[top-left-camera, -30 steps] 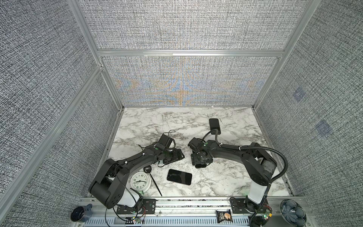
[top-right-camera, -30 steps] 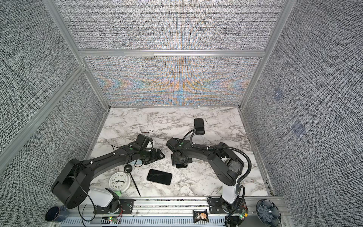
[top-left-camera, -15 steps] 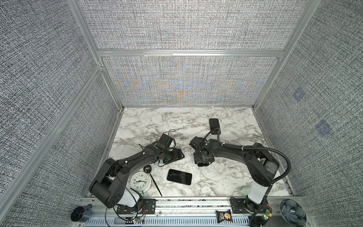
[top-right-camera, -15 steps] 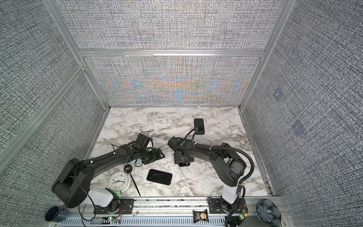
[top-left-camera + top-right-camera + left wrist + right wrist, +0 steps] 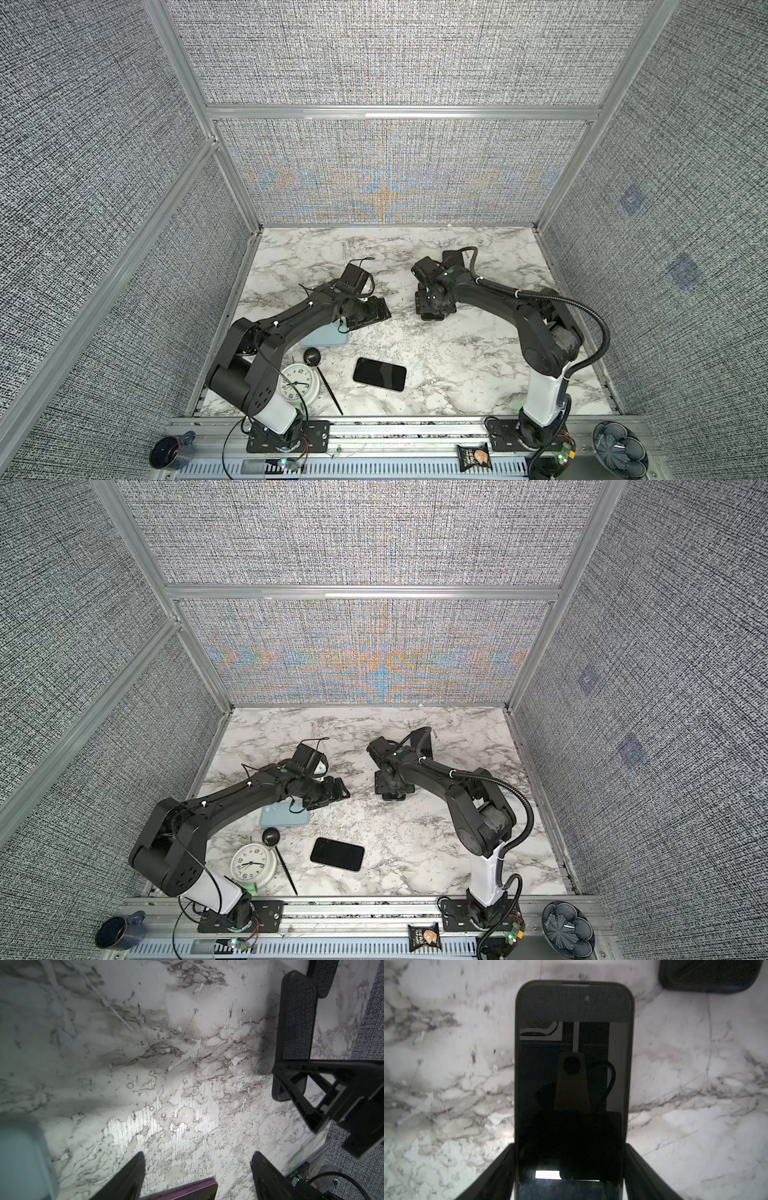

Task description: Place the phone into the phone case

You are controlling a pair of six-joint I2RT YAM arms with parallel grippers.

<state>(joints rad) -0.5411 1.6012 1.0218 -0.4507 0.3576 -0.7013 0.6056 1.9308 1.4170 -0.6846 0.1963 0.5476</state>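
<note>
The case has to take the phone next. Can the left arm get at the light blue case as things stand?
Probably not straight away: the case lies partly under the left arm itself, behind its open fingers. It would likely have to pull back first.

The left arm (image 5: 291, 328) and right arm (image 5: 498, 303) were matt black above white base links (image 5: 276, 411), mounted on screw-studded black plates (image 5: 318, 434). White zip ties (image 5: 516, 294) pinned thin wires; a ribbed black hose (image 5: 598, 320) looped off the right. The left gripper (image 5: 198, 1154) and right gripper (image 5: 570, 1147) had flat black fingers (image 5: 128, 1178).
</note>
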